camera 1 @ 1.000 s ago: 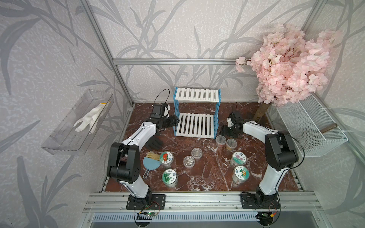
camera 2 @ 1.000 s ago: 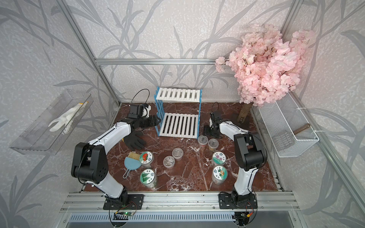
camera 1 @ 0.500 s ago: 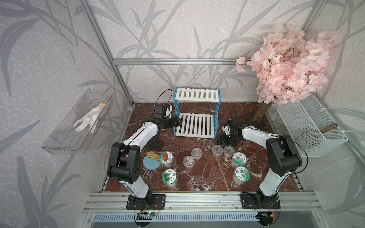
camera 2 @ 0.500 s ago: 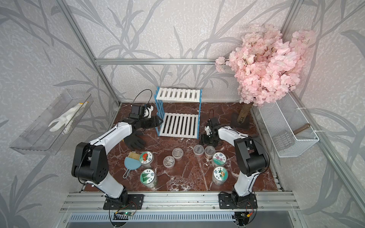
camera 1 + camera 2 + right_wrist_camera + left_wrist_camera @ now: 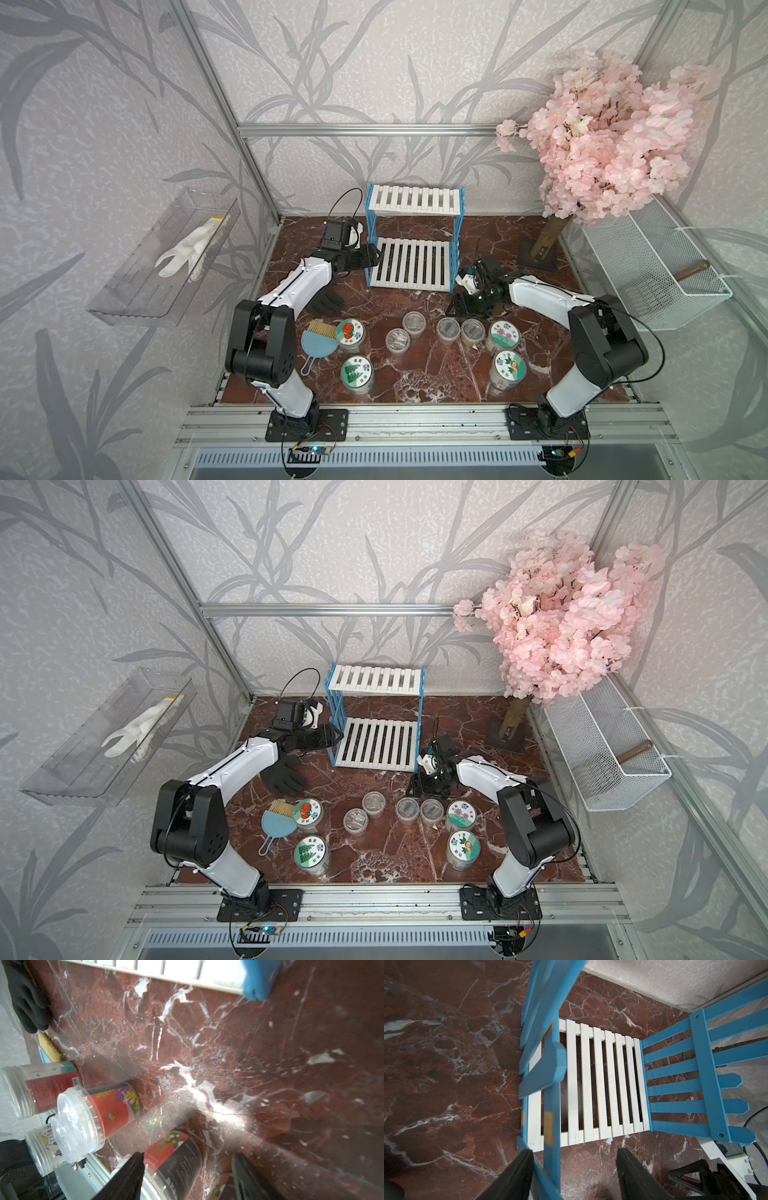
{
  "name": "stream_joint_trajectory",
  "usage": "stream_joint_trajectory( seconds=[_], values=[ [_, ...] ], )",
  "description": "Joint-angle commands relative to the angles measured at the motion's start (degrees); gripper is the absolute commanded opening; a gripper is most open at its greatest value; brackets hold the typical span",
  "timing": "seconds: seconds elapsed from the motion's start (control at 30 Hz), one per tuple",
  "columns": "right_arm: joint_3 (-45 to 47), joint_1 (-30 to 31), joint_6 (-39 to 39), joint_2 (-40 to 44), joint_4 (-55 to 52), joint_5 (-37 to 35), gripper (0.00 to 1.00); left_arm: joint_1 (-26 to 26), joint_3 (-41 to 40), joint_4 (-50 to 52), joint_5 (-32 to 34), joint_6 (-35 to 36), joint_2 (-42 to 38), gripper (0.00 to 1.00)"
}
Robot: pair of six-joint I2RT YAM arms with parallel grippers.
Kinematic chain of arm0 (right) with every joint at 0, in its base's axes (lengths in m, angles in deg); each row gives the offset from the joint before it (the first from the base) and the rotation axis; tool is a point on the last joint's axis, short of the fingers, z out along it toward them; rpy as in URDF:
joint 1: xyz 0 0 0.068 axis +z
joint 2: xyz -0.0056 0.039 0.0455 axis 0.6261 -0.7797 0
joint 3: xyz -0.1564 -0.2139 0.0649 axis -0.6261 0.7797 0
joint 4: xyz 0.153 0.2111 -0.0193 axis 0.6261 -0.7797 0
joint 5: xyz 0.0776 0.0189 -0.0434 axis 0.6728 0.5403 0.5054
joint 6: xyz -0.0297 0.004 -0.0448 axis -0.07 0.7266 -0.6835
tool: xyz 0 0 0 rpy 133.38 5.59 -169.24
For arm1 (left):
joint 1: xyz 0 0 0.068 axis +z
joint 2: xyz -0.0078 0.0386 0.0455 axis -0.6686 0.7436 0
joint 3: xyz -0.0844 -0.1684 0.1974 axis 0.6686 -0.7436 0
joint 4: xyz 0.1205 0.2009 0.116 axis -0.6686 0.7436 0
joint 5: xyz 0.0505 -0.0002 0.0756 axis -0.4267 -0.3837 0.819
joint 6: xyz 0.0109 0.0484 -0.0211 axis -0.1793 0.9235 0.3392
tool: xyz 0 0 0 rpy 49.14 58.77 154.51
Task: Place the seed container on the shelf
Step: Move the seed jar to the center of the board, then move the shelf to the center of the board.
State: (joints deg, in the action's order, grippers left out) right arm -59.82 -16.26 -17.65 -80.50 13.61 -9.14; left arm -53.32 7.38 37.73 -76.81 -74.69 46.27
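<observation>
R gripper (image 5: pixel 188 1154): we see its jaws standing apart, w/ a seed container (image 5: pixel 176 1159) (red-and-dark label, clear lid) between the fingers. The wrist view is blurred, so we can't tell if either pad touches it. In a top view that container stands upright on the marble tabletop (image 5: pixel 415 386), right off the fingertips, w/ a twin clear-lidded jar (image 5: pixel 473 330) just beside it. Two picture-lidded jars (image 5: pixel 503 334) stand a bit further out, toward the R arm's base.

L gripper (image 5: pixel 575 1150): jaws apart too, straddling the blue side frame (image 5: pixel 551 1084) of the shelf (image 5: pixel 591 1084). The post runs close to one finger, w/ a clear gap to the other. The lower white tier lies just beyond the L fingertips. The shelf's front corner is near the R gripper, on the far side from the container.
</observation>
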Motion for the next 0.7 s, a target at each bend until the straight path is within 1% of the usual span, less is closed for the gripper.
stream_joint_trajectory(
  seconds=[0.0,0.03,0.07,0.2,0.23,0.33,0.4,0.5,0.6,0.67],
  values=[
    [1.3,0.3,2.1,6.0,0.5,-6.0,0.70,-0.6,1.2,0.7,-0.2,0.3,0.2,0.69],
    [1.2,0.3,3.6,8.3,0.4,-10.5,0.71,-0.5,1.3,0.8,0.1,0.2,0.2,0.71],
    [1.0,0.3,4.4,10.1,0.7,-12.8,0.72,-0.5,1.6,0.9,0.5,0.2,0.2,0.73],
    [-0.8,0.3,8.1,15.5,4.4,-19.3,0.77,-0.3,3.0,0.8,1.5,0.0,0.4,0.83],
    [-1.2,0.3,9.0,16.0,6.1,-20.7,0.77,-0.3,3.3,0.5,1.5,-0.3,0.5,0.84],
    [-3.6,0.0,10.5,14.7,11.0,-21.3,0.78,-0.2,3.9,-1.4,0.4,-1.1,1.5,0.84],
    [-5.7,-0.9,12.8,11.3,14.4,-20.0,0.78,-0.2,4.7,-2.2,-1.7,-1.3,2.5,0.84],
    [-10.9,-3.0,16.2,4.7,17.0,-15.7,0.74,-0.2,6.0,-2.8,-5.4,-1.2,4.2,0.79],
    [-15.3,-3.6,16.6,-0.8,18.9,-9.9,0.70,-0.4,6.1,-2.5,-7.6,-1.1,4.5,0.76],
    [-17.6,-3.6,16.2,-2.6,18.0,-6.2,0.67,-0.9,5.7,-2.5,-10.0,-0.6,4.1,0.73]
  ],
)
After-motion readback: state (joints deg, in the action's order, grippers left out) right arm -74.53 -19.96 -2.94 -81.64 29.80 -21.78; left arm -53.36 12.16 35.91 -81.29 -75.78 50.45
